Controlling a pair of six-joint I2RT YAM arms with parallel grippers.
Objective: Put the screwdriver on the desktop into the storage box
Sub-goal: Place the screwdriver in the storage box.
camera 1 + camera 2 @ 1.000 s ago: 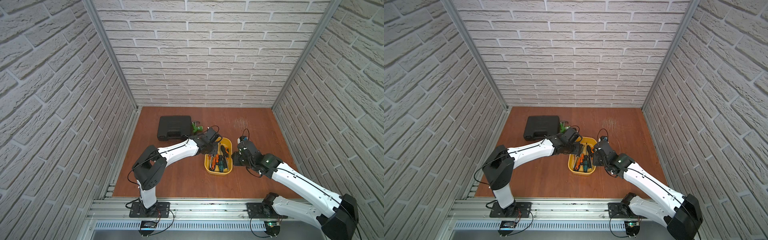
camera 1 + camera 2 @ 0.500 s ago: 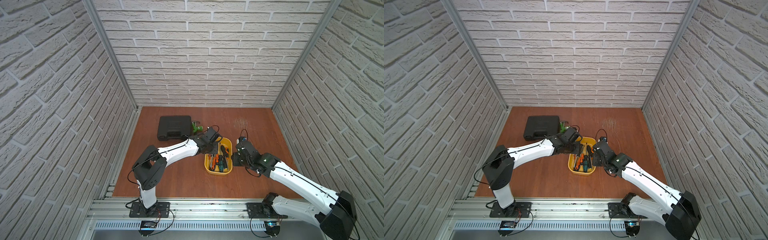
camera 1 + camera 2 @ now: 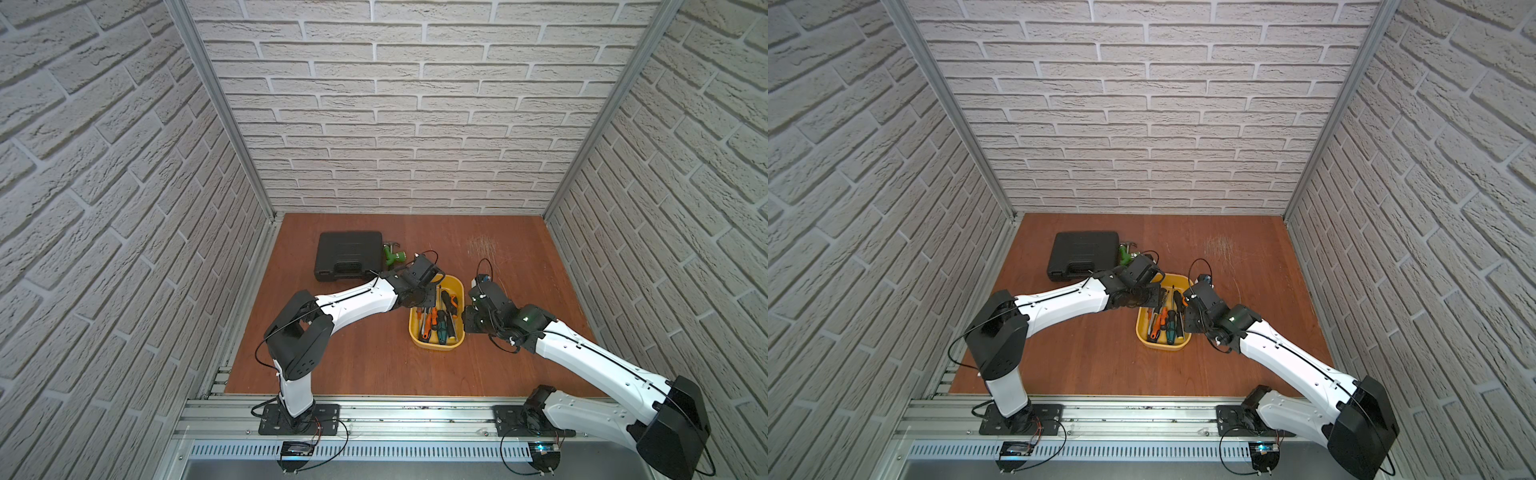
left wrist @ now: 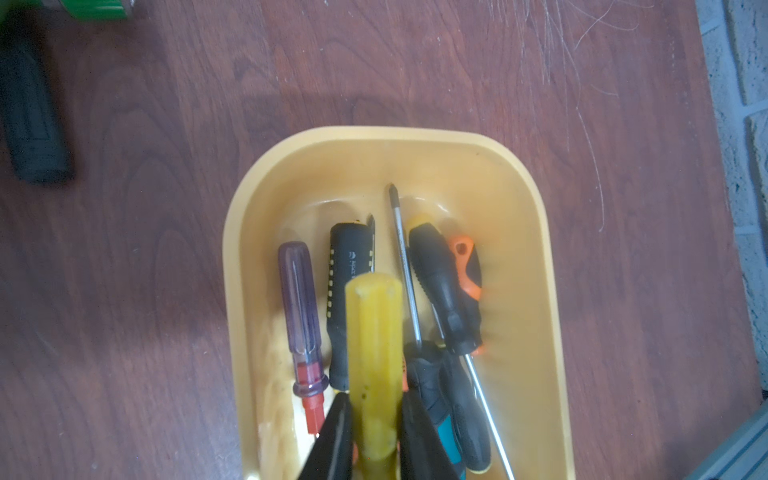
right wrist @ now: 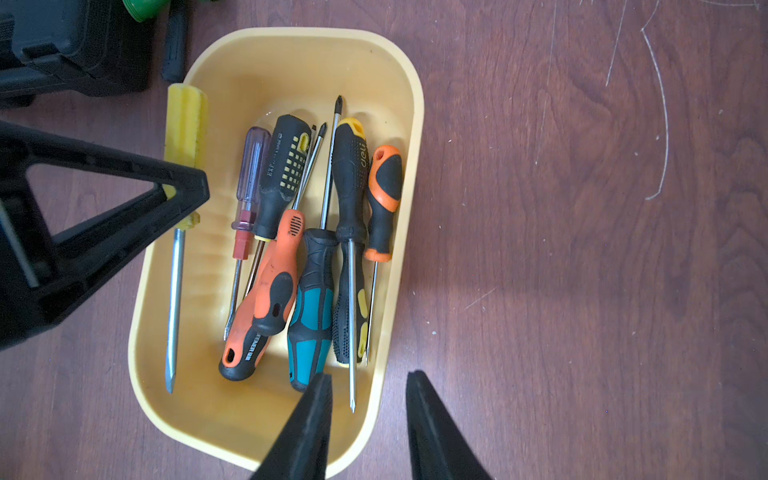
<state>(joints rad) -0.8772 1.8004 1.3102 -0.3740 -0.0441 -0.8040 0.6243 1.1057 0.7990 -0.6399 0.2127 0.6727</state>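
Left wrist view shows the left gripper [image 4: 376,397] with its jaws pinching the yellow-handled screwdriver [image 4: 374,324] by the thick handle, one black finger [image 4: 338,432] on each side. That screwdriver hangs over the storage box [image 4: 519,291], lying roughly along the box's length.

From the right wrist camera the same screwdriver [image 5: 185,120] sits above the box's [image 5: 415,104] long wall on the left arm's side. The handle overlaps that rim, while the bare shaft and tip are over the inside of the box (whether the tip touches the box floor cannot be told). A heap of other screwdrivers [image 5: 311,270], with orange, teal, black and purple handles, fills the middle of the box.

The right gripper [image 5: 370,376] has its jaws spread with nothing clamped. It stands at a corner of the box, one finger [image 5: 316,424] over the inside and the other over the desktop [image 5: 582,291], the rim between them.

In both top views the box [image 3: 455,284] [image 3: 1173,280] rests on the desktop [image 3: 353,353]. A black tool case [image 3: 348,255] lies beyond the box's corner on the left arm's side, and a green tool [image 3: 392,255] lies between case and box.
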